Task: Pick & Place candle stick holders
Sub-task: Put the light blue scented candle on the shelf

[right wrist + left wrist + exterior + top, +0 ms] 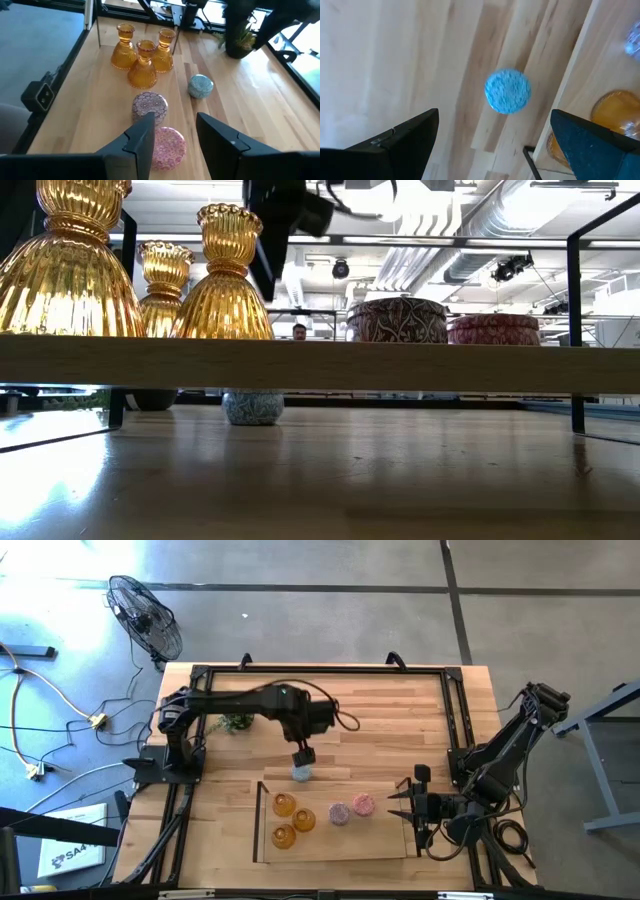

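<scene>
The left arm reaches from its base at the desk's left side across toward the middle, elbow bent, wrist turned straight down. Its pincer, the left pincer (pixel 303 758), points at the desk top with its two dark fingers (pixel 395 145) spread wide apart and nothing between them. The right arm sits folded at the desk's right edge, forearm low and level, aimed inward. The right pincer (pixel 408 802) hangs near the desk's front right part, its fingers (pixel 140 142) parted with a clear gap, gripping nothing
</scene>
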Robot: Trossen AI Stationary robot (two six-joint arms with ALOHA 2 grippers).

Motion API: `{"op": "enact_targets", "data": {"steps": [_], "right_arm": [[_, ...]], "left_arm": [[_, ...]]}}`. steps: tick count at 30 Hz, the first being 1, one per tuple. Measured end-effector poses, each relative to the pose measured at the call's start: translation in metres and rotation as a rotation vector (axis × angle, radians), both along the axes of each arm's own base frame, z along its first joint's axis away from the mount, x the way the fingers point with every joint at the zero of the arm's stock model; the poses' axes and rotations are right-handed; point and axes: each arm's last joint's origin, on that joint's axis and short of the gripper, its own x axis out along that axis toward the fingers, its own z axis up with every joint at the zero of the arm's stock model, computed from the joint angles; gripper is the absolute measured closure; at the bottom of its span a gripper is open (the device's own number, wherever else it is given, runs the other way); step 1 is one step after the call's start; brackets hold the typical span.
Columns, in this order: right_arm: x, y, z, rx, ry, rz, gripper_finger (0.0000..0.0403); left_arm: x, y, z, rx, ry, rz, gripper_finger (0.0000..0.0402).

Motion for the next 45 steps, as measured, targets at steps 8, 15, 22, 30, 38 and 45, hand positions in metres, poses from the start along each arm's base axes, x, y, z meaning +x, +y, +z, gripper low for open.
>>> {"op": "enact_targets", "data": {"steps": [8, 15, 22, 30, 38, 45], "right_arm": [[-0.001, -0.002, -0.002, -0.048, 0.005, -0.019, 0.0263], [-0.001, -0.002, -0.002, -0.048, 0.005, -0.019, 0.0263], [-0.001, -0.002, -0.002, -0.041, 0.011, -0.016, 0.0263], [-0.002, -0.002, -0.002, -0.046, 0.015, -0.016, 0.0263], [-0.002, -0.003, -0.003, -0.056, 0.023, -0.016, 0.0263], [-0.002, -0.003, -0.003, -0.056, 0.023, -0.016, 0.0263]], "left_arm": [[0.007, -0.03, -0.049, 0.019, 0.006, -0.227, 0.0027], [0.0, -0.045, -0.069, 0.088, 0.063, -0.407, 0.0027], [0.005, -0.041, -0.082, 0.104, -0.002, -0.456, 0.0027], [0.006, -0.037, -0.095, 0.053, -0.049, -0.468, 0.0027], [0.003, -0.033, -0.11, 0.053, -0.059, -0.466, 0.0027], [0.001, -0.034, -0.124, 0.058, -0.076, -0.462, 0.0027]]}}
